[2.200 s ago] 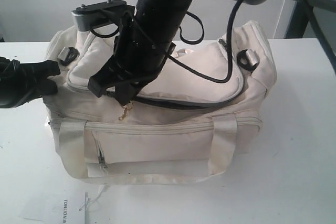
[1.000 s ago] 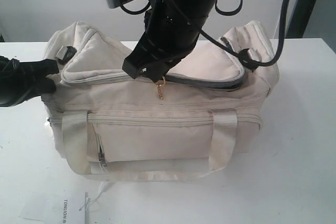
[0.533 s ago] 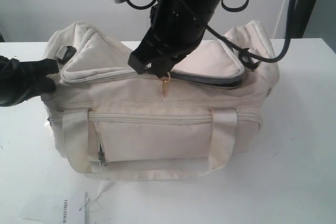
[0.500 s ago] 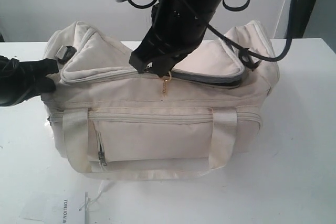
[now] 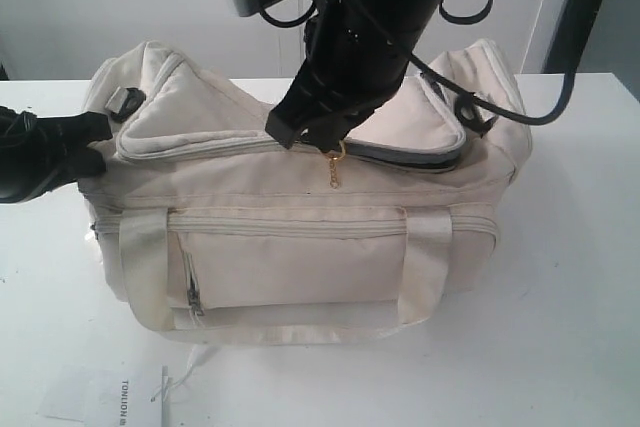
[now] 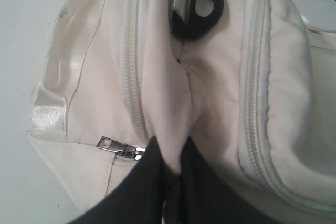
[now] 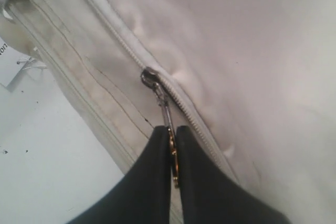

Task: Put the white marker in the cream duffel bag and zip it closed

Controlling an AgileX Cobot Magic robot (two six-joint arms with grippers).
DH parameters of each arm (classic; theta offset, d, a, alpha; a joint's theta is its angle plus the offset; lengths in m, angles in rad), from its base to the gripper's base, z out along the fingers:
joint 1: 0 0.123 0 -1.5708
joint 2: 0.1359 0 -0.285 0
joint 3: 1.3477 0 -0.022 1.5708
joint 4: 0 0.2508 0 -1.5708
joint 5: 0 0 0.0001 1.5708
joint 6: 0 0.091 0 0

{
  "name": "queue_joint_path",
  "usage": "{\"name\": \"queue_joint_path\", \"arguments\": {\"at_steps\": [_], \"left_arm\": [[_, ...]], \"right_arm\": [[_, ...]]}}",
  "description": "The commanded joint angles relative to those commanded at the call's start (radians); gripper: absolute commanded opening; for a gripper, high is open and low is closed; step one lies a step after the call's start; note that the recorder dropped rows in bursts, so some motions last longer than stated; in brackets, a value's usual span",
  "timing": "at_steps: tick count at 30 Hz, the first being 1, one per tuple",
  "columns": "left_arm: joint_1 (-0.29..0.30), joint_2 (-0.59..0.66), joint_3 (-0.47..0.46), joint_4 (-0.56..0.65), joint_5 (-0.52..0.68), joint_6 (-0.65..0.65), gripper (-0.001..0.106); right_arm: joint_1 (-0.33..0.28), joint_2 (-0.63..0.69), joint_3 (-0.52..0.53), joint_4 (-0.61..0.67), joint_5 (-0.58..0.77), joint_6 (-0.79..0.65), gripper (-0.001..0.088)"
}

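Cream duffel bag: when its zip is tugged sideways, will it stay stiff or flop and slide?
Probably floppy: the fabric of the cream duffel bag bunches into a fold where the left end effector pinches its end. Without that hold it may drag across the smooth table. The zip pull in the right end effector looks thin, so it could slip.

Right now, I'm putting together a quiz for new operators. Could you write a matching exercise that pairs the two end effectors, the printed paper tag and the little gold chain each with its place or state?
Things:
1. black right end effector
2. black left end effector
3. white paper tag with black print
4. small gold chain

Places or states:
A. lies on the white table in front of the bag
B. pinches a fold of fabric at one end of the large cream fabric duffel bag
C. dangles over the bag's front
D. shut on the top flap's metal zip pull

Pairs: 1-D, 2-B, 3-A, 4-C
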Motion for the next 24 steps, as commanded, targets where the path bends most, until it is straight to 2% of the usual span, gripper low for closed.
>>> {"name": "queue_joint_path", "arguments": {"at_steps": [9,20,21,24], "left_arm": [[0.000,0.000,0.000,0.000,0.000,0.000,0.000],[0.000,0.000,0.000,0.000,-0.014,0.002,0.001],[0.000,0.000,0.000,0.000,-0.017,0.002,0.003],[0.000,0.000,0.000,0.040,-0.011,0.002,0.017]], "right_arm": [[-0.031,-0.009,0.000,0.002,0.000,0.000,0.0000],[-0.038,-0.018,0.000,0.006,0.000,0.000,0.0000],[-0.038,-0.018,0.000,0.021,0.000,0.000,0.0000],[-0.038,-0.018,0.000,0.057,0.000,0.000,0.0000]]}}
